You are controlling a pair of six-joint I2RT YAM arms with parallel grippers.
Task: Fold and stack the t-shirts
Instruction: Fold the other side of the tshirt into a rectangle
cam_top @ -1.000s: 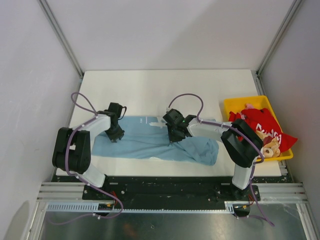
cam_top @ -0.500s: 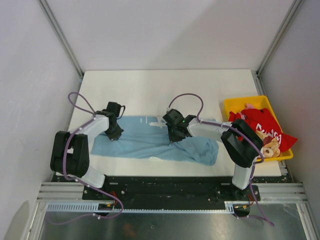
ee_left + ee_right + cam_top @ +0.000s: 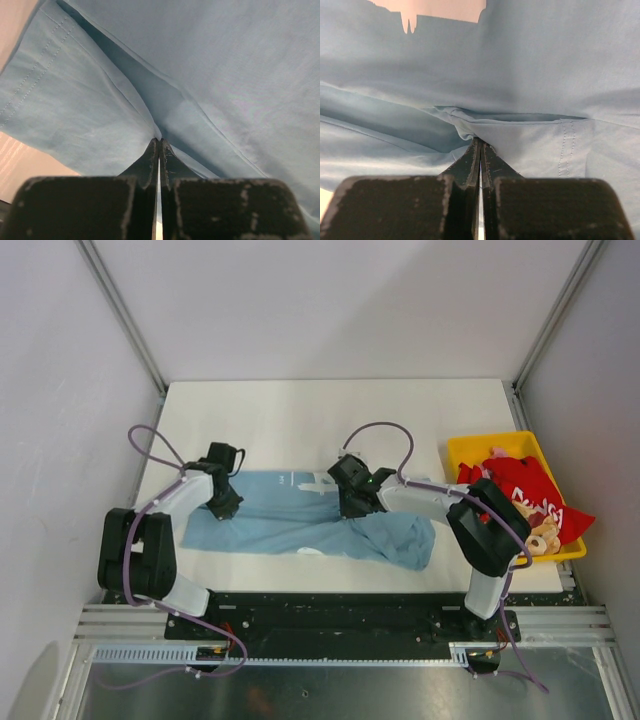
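Observation:
The light blue t-shirt (image 3: 300,520) lies partly folded along the near side of the white table (image 3: 330,420). My left gripper (image 3: 222,508) is shut on a fold of it near its left end; the wrist view shows the pinched cloth (image 3: 165,115) at the fingertips (image 3: 159,142). My right gripper (image 3: 352,508) is shut on a bunched fold near the shirt's middle, beside a stitched hem (image 3: 565,145) at its tips (image 3: 480,142). The red t-shirt (image 3: 525,490) with white lettering lies crumpled in the yellow bin (image 3: 470,448) at the right.
Beige teddy bears show in the bin's near corner. The red shirt hangs over the bin's right rim. Metal frame posts (image 3: 120,310) stand at the table's back corners, and walls close in on both sides.
Both grippers have risen slightly with the blue cloth pinched. The red shirt has not moved.

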